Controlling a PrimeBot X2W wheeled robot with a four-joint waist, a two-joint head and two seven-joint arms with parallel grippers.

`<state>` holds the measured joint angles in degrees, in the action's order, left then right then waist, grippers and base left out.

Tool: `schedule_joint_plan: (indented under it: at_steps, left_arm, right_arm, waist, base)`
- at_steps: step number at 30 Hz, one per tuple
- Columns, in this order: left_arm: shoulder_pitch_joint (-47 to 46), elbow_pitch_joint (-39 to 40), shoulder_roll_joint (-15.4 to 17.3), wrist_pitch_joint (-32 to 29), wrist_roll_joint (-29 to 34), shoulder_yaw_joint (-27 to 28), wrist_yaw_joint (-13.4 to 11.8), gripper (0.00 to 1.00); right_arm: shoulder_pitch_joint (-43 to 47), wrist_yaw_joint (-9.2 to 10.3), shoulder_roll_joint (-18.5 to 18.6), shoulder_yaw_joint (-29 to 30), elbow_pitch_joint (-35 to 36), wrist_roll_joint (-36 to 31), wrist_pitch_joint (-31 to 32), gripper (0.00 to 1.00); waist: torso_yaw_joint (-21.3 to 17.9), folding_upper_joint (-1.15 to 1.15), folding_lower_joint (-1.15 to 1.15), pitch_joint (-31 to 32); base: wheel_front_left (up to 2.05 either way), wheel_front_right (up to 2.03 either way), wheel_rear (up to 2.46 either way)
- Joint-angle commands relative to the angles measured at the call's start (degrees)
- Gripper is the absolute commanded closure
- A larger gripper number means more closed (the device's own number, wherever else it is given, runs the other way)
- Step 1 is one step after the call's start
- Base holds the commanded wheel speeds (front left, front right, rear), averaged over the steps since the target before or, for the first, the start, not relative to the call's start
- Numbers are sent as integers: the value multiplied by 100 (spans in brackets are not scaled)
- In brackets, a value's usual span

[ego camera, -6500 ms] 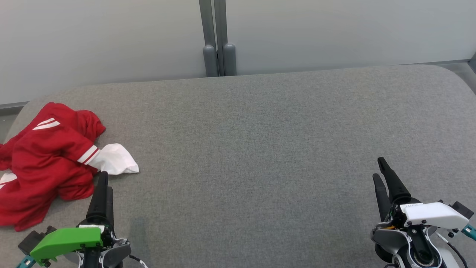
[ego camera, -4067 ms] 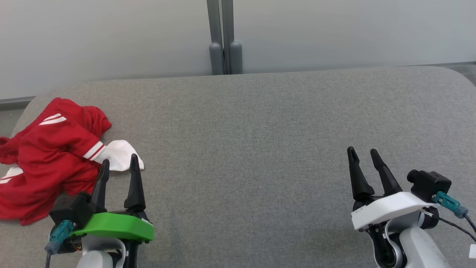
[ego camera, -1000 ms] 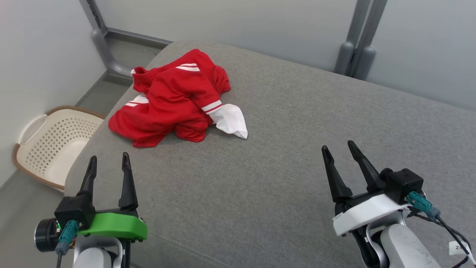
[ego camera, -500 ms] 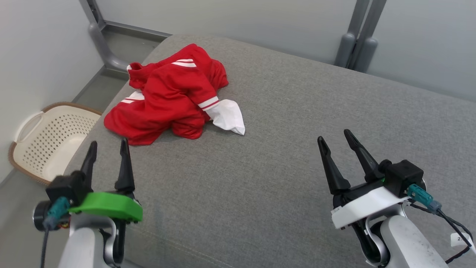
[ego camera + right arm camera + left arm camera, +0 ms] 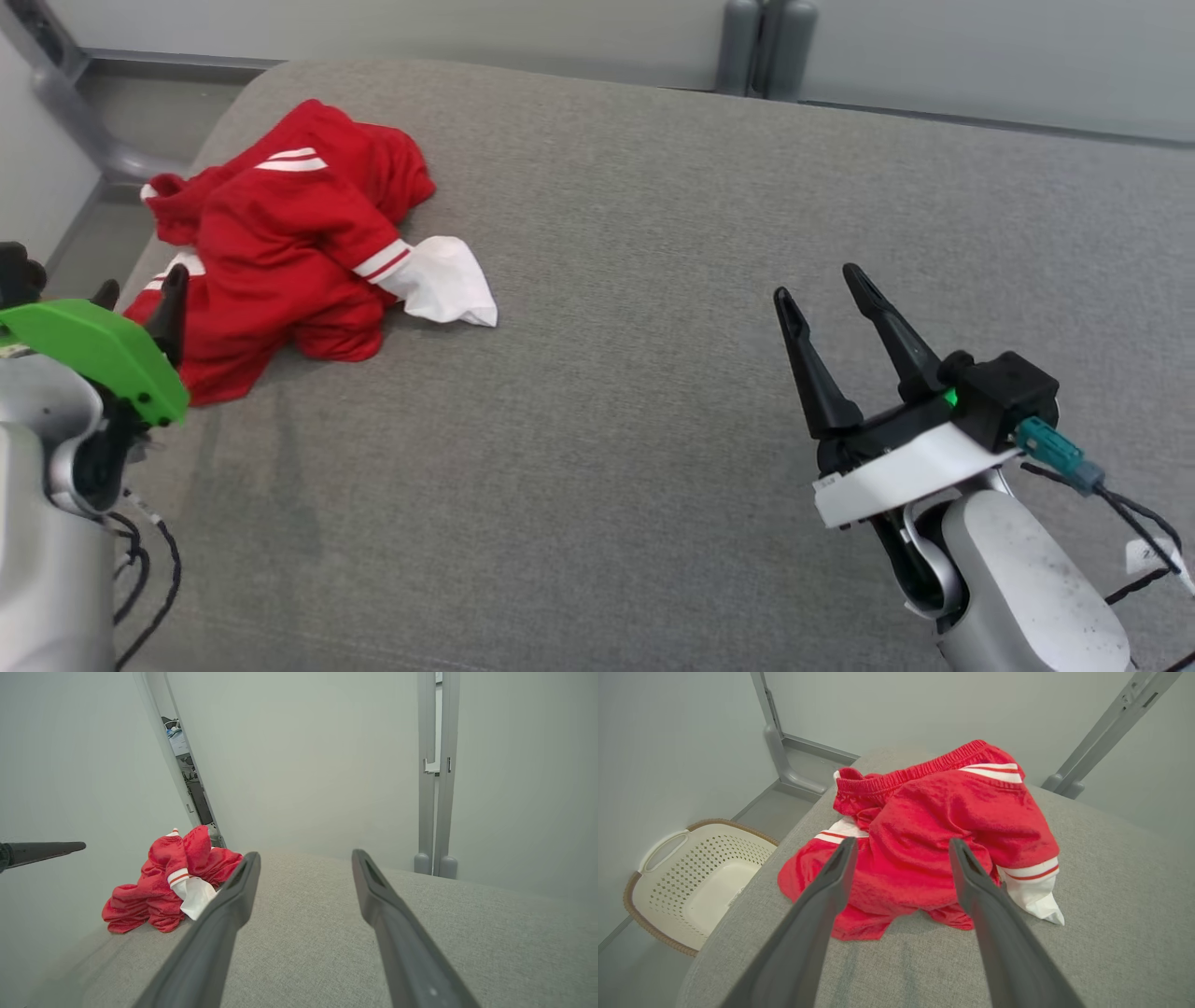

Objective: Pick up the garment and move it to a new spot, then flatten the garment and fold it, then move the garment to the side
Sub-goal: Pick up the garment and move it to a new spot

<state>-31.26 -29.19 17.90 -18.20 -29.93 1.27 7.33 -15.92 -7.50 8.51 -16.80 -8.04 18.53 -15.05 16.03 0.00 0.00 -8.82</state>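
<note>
From where I stand much of the left gripper (image 5: 902, 843) is hidden in the head view: a green cover (image 5: 93, 350) masks its fingers up to the dark tips, and the pale forearm is cut off at the picture's edge; its own wrist view shows the fingers spread wide, holding nothing, aimed at the garment (image 5: 280, 243) and just short of it; the garment lies crumpled near the table's (image 5: 653, 467) far left corner, red with white stripes and a white piece (image 5: 443, 285) sticking out toward the middle, so bunched that I cannot make out its full shape; the right gripper (image 5: 815, 283) hovers low over bare grey table well apart from the garment, tilted forward, fingers wide open and empty; a perforated cream basket (image 5: 705, 858) sits on the floor beside the table, partly hidden by its edge.
</note>
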Motion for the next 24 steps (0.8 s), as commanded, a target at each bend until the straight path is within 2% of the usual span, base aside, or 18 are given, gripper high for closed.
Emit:
schedule_joint_plan:
  at_steps: [1,4,8,15,21,22,23,24]
  left_arm:
    - [-170,-176,126,-234,-170,-90,16,0]
    - [-377,-571,408,-776,-521,-229,17,0]
    - [-545,-1000,681,-1168,-856,-366,19,0]
    - [-818,-1723,920,-1264,-1145,-447,19,0]
    - [-970,-2348,958,-1408,-1094,-678,19,0]
    - [-987,-2407,960,-1395,-1085,-718,19,25]
    - [-1001,-2443,954,-1371,-1074,-786,19,59]
    - [-1009,-2458,942,-1361,-1078,-834,20,100]
  right_arm:
    - [-128,2,20,13,35,-5,-18,0]
    - [-210,2,-18,13,47,5,-17,0]
    - [-279,1,-75,29,69,-3,-17,0]
    - [-392,1,-124,40,110,9,-18,0]
    - [-467,1,-104,37,90,20,-17,0]
    - [-460,1,-104,39,83,22,-17,0]
    - [-446,1,-100,48,71,24,-17,0]
    - [-434,1,-100,55,57,25,-17,0]
  waist:
    - [-614,0,0,-461]
    - [-910,0,0,-595]
    - [-1241,0,0,-742]
    - [-1653,0,0,-952]
    - [-1807,0,0,-1047]
    - [-1816,0,0,-1040]
    - [-1818,0,0,-1022]
    - [-1814,0,0,-997]
  base:
    - [0,0,0]
    - [0,0,0]
    - [0,0,0]
    - [0,0,0]
    - [0,0,0]
    - [0,0,0]
    - [0,0,0]
    - [0,0,0]
